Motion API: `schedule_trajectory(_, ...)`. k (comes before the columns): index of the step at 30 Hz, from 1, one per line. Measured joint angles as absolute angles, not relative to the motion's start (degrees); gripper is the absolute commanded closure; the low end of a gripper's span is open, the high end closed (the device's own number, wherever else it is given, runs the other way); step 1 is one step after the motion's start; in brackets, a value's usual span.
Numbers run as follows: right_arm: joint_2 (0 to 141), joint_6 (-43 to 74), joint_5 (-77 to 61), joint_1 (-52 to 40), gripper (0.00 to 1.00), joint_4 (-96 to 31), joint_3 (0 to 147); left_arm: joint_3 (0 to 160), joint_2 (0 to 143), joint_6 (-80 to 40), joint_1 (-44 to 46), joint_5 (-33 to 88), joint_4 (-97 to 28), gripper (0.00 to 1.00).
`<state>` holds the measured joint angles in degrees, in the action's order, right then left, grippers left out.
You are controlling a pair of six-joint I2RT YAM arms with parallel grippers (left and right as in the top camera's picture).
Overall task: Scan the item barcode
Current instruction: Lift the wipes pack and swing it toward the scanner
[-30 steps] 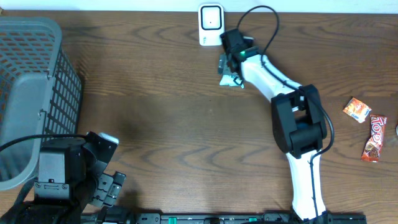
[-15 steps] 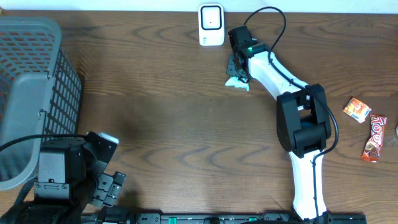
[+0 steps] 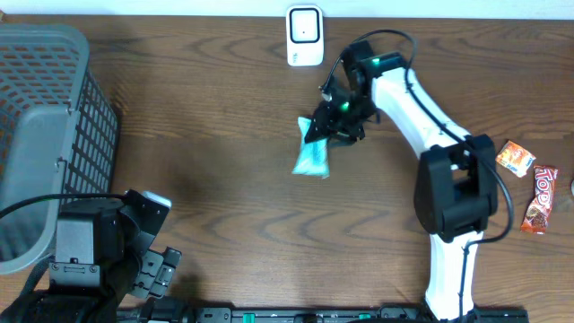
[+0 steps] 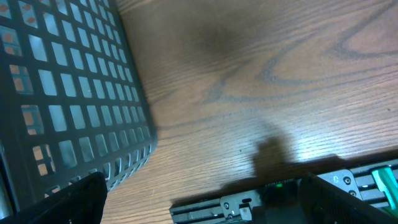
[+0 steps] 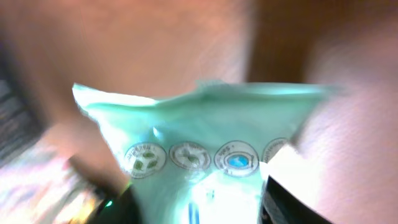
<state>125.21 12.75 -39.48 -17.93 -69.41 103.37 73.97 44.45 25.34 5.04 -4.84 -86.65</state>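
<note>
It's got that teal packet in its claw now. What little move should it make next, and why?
Probably swing the teal packet toward the white scanner, barcode side facing it. The right gripper is shut on the packet, which hangs away from the scanner, so its barcode likely cannot be read yet.

Dark brown wood-grain table (image 3: 224, 179) fills the overhead view. Pale strip (image 3: 179, 5) along its far edge. Soft overhead glare.

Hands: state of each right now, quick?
Left hand: open, holding nothing.
Right hand: closed on the teal packet.
</note>
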Motion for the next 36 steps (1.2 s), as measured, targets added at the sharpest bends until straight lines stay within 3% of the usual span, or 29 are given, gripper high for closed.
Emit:
schedule_trajectory(5, 124.4, 1.8, -53.91, -16.29, 0.55, -77.49, 103.35, 73.97, 44.45, 25.34, 5.04, -4.86, -86.63, 0.02)
schedule_trajectory(9, 124.4, -1.93, -53.32, -15.86, 0.28, -76.12, 103.33, 73.97, 44.45, 25.34, 5.04, -4.84, -86.63, 0.02)
schedule_trajectory(13, 124.38, -0.71, -42.5, -16.8, 0.19, -74.06, 103.33, 73.97, 44.45, 25.34, 5.04, -4.84, -86.63, 0.02)
schedule_trajectory(15, 124.38, 0.27, -36.88, -18.31, 0.05, -73.23, 103.33, 73.97, 44.45, 25.34, 5.04, -4.84, -86.63, 0.02)
schedule_trajectory(16, 124.38, 0.78, -34.61, -19.27, 0.03, -72.64, 103.33, 73.97, 44.45, 25.34, 5.04, -4.84, -86.63, 0.02)
schedule_trajectory(25, 124.4, -0.82, -9.34, -34.17, 0.01, -67.4, 103.33, 73.97, 44.45, 25.34, 5.04, -4.84, -86.63, 0.02)
schedule_trajectory(36, 124.51, -0.34, 4.95, -43.2, 0.01, -61.73, 102.69, 73.97, 44.45, 25.34, 5.04, -4.86, -86.63, 0.02)
